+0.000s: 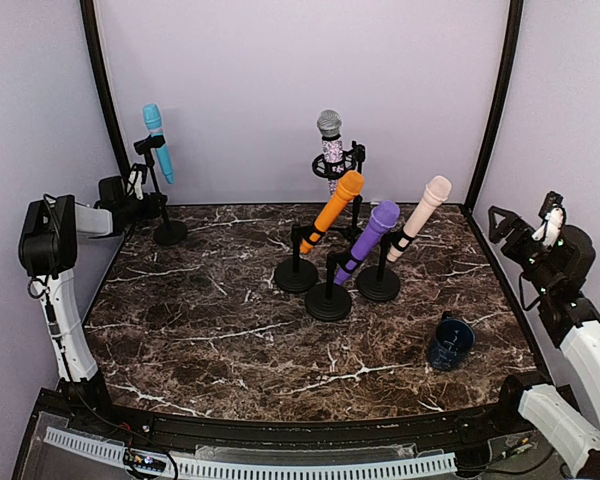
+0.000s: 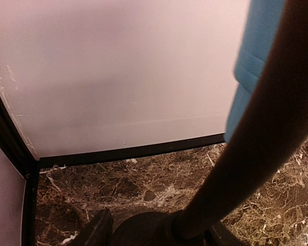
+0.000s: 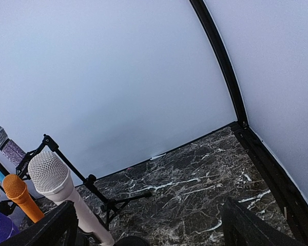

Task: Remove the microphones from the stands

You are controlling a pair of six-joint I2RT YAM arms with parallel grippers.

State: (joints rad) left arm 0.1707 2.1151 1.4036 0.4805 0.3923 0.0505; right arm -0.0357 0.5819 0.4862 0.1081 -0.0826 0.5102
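**Left arm approaching the stand.** The left hand [image 1: 150, 207] is reaching into the far-left corner of the marbled worktop [image 1: 200, 330]. There the blue microphone [image 1: 157, 140] is sitting tilted, head up, in the clip of its round-based stand [image 1: 169, 233]. The hand is meeting the stand's pole [image 2: 246, 154] below the clip, not the microphone body. It is probably taking hold of the stand to move it.

In the left wrist view the pole is crossing close before the lens, with the blue body just behind it. Whether the fingers are pressing on the pole or only flanking it cannot be told.

The right hand [image 3: 149, 205] is hanging raised at the right edge, spread fully and gripping nothing. It is well apart from every stand, probably waiting clear of the left arm's work.

Mid-worktop, an orange microphone [image 1: 332, 210], a purple microphone [image 1: 372, 235] and a cream microphone [image 1: 421, 215] are leaning in their own stands, clustered closely. A glittered silver-headed microphone [image 1: 329, 140] is standing behind them. A dark blue cup [image 1: 450, 342] is lying nearer the right front.
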